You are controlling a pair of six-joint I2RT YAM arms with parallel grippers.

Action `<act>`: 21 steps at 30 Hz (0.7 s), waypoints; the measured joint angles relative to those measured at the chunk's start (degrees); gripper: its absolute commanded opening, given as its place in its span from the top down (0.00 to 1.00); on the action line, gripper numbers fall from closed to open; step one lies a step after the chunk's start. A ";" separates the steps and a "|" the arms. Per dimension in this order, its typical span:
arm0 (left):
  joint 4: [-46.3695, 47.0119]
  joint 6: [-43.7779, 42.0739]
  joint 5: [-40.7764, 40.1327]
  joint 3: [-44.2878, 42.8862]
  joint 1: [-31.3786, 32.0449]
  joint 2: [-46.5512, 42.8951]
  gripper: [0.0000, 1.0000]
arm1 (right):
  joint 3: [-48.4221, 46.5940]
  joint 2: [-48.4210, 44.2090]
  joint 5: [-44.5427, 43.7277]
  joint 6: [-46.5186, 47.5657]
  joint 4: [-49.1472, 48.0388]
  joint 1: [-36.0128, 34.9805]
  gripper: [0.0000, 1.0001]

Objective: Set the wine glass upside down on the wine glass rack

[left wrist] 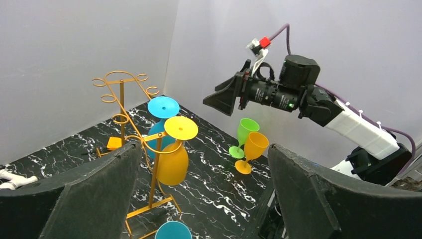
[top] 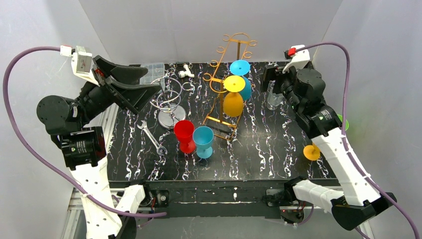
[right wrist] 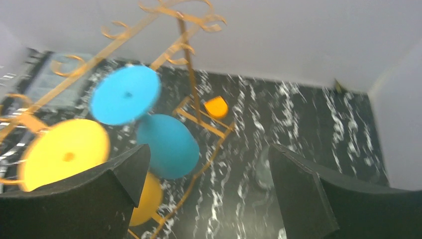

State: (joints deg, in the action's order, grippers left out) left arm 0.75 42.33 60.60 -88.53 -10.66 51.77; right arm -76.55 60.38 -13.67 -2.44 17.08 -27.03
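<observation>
The blue wine glass hangs bowl-down on the rack, its foot caught in a wire hook (which is what keeps it up) beside a yellow glass; the right pincer gapes wide and empty just beside it; the left pincer, equally open and empty, waits aside, likely to leave room.

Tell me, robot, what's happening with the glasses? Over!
Left tool open, empty. Right tool open, empty, near rack. Blue glass and yellow glass hang upside down on it. Red glass, teal glass stand upright; nothing blocking rack.
</observation>
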 measured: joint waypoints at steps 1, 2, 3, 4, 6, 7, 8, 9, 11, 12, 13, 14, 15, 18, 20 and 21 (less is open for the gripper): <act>-0.20 -0.28 0.00 0.00 0.00 -0.13 0.02 | 0.35 0.07 -1.99 -0.66 1.07 0.02 0.02; -0.39 -0.48 0.00 0.00 0.00 -0.22 0.02 | 0.83 0.15 -4.31 -1.46 2.58 0.07 0.02; -0.70 -0.68 0.00 0.00 0.00 -0.28 0.02 | 1.75 0.26 -6.93 -2.49 4.09 0.42 0.02; -1.07 -0.83 0.00 0.00 0.00 -0.35 0.02 | 2.60 0.35 -8.70 -3.48 5.05 0.87 0.02; -1.73 -1.03 0.00 0.00 0.00 -0.37 0.02 | 5.14 0.50 -12.00 -5.66 7.19 2.86 0.02; -2.08 -1.07 0.00 0.00 0.00 -0.37 0.02 | 6.47 0.66 -13.22 -6.93 8.37 4.28 0.02; -2.47 -1.20 0.00 0.00 0.00 -0.37 0.02 | 7.82 0.85 -14.40 -8.22 9.46 5.99 0.02; -2.75 -1.27 0.00 0.00 0.00 -0.37 0.02 | 8.87 1.03 -15.32 -9.25 10.16 7.23 0.02; -4.00 -1.55 0.00 0.00 0.00 -0.39 0.02 | 12.90 1.73 -19.04 -13.73 12.83 11.17 0.03; -4.04 -1.57 0.00 0.00 0.00 -0.39 0.02 | 12.90 1.73 -19.04 -13.73 12.83 11.17 0.05; -4.28 -1.66 -0.02 0.00 0.00 -0.39 0.02 | 13.62 2.21 -19.30 -14.73 12.59 11.80 0.06; -4.52 -1.68 -0.04 0.00 0.00 -0.39 0.02 | 14.51 2.99 -19.23 -15.82 11.54 12.46 0.06; -4.70 -1.68 -0.04 0.00 0.00 -0.39 0.02 | 14.97 4.13 -19.26 -16.52 10.93 13.03 0.06; -5.20 -1.68 -0.11 0.00 0.00 -0.35 0.02 | 15.32 10.36 -19.02 -17.79 8.63 14.40 0.08; -5.51 -1.68 -0.24 0.00 0.00 -0.31 0.02 | 15.28 15.69 -18.64 -18.12 6.82 14.60 0.13; -5.64 -1.70 -0.26 0.00 0.00 -0.31 0.02 | 15.17 18.29 -18.47 -18.25 6.25 14.60 0.15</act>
State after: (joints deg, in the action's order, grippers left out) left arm -4.89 40.62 60.34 -88.53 -10.66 51.46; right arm -61.39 78.67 -32.14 -20.69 23.33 -12.43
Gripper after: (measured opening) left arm 0.982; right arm 0.905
